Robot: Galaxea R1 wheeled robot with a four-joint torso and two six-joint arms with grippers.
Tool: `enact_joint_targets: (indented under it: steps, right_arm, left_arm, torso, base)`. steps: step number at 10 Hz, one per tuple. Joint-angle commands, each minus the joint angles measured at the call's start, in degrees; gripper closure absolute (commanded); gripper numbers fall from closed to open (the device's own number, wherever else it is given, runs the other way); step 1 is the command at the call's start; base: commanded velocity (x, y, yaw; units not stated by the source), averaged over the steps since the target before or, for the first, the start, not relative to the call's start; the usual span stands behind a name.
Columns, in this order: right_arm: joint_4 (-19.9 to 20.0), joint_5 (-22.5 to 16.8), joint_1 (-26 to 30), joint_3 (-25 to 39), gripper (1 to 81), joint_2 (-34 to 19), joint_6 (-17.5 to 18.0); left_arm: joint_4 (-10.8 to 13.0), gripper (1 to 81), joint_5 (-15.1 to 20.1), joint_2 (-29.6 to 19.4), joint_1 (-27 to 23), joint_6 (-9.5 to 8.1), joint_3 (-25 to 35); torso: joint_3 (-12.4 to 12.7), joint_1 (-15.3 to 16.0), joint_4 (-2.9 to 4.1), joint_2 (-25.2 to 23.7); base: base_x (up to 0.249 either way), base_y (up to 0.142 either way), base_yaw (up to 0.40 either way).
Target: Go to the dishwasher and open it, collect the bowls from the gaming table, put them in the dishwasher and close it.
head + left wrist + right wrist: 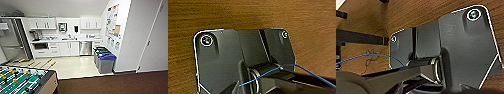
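Where carpet [112, 85] ends, kitchenette w/ dishwasher [85, 48]

Kitchenette brightly, evenly lit; head view soft, blurred (walls lean at edges); brown carpet [112, 85] dimmer.

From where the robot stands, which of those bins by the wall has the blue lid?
The nearest bin, at the front of the row beside the white wall. The bins behind it carry dark and green lids instead.

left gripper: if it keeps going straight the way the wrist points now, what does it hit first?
Most likely the brown wood-grain surface: the left wrist view looks straight onto it, nothing in between. Depth is unclear.
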Motion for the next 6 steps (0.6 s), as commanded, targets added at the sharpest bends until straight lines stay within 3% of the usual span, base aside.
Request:
enact_joint_targets:
  steps: [1,6]
  right_arm:
    - [-0.10,-2.92,2.69,0.80,1.0,-1.15,-0.26]
    - [-0.02,-2.83,-0.03,-6.14,1.0,0.96,-0.35]
  left_arm:
    - [-0.12,1.0,3.11,-1.74,-3.45,0.39,0.50]
    - [0.14,1.0,2.76,-0.16,-1.35,0.39,-4.25]
  torso:
    - [0.00,0.00,0.00,0.00]
    - [0.00,0.00,0.00,0.00]
  base:
    - [0.158,0.000,0.000]
    - [0.158,0.000,0.000]
